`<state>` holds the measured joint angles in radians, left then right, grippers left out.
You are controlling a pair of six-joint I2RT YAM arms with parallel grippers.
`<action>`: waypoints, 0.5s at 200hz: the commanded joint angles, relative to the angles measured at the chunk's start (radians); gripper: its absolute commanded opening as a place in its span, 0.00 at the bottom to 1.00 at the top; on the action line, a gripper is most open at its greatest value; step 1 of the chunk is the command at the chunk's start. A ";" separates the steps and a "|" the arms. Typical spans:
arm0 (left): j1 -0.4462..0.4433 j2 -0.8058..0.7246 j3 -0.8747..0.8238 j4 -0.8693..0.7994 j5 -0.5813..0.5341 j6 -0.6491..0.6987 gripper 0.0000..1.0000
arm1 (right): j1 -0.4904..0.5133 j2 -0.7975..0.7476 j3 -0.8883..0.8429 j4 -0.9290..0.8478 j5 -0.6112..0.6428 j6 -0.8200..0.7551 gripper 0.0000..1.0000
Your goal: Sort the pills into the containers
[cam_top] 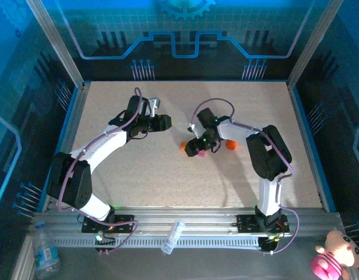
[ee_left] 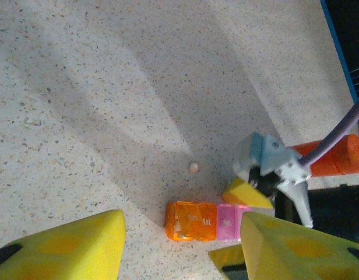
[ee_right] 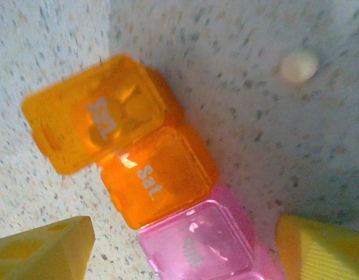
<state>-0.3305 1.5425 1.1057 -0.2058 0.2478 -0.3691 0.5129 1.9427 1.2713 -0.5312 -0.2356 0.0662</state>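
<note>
The containers (ee_right: 156, 175) are a short strip of orange and pink compartments lying mid-table (cam_top: 186, 147). The orange end compartment (ee_right: 92, 114) has its lid tilted up. One small white pill (ee_right: 299, 65) lies loose on the table a little beyond the strip (ee_left: 193, 167). My right gripper (ee_right: 185, 256) is open and low over the strip. Its yellow fingers (ee_right: 45, 251) stand on either side of the pink compartment (ee_right: 197, 242), clear of it. My left gripper (ee_left: 182, 233) hangs open higher up and to the left (cam_top: 162, 122), with the strip (ee_left: 191, 220) visible below.
An orange pill bottle (cam_top: 229, 144) stands upright just right of the right gripper (cam_top: 197, 146). Blue side walls (cam_top: 71, 111) border the speckled table (cam_top: 138, 175). A clear bottle (cam_top: 172, 236) rests on the front rail.
</note>
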 commanded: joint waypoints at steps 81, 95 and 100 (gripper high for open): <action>0.007 -0.025 -0.020 0.034 0.033 -0.039 0.55 | 0.099 -0.002 -0.064 0.015 0.194 0.058 0.54; 0.007 -0.024 -0.020 0.034 0.033 -0.040 0.55 | 0.096 -0.004 -0.067 0.017 0.184 0.057 0.41; 0.007 -0.025 -0.021 0.034 0.034 -0.040 0.55 | 0.094 -0.008 -0.069 0.019 0.169 0.055 0.38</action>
<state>-0.3298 1.5425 1.0950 -0.1856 0.2588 -0.3946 0.5900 1.9171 1.2278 -0.4938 -0.0422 0.1131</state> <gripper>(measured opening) 0.554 0.456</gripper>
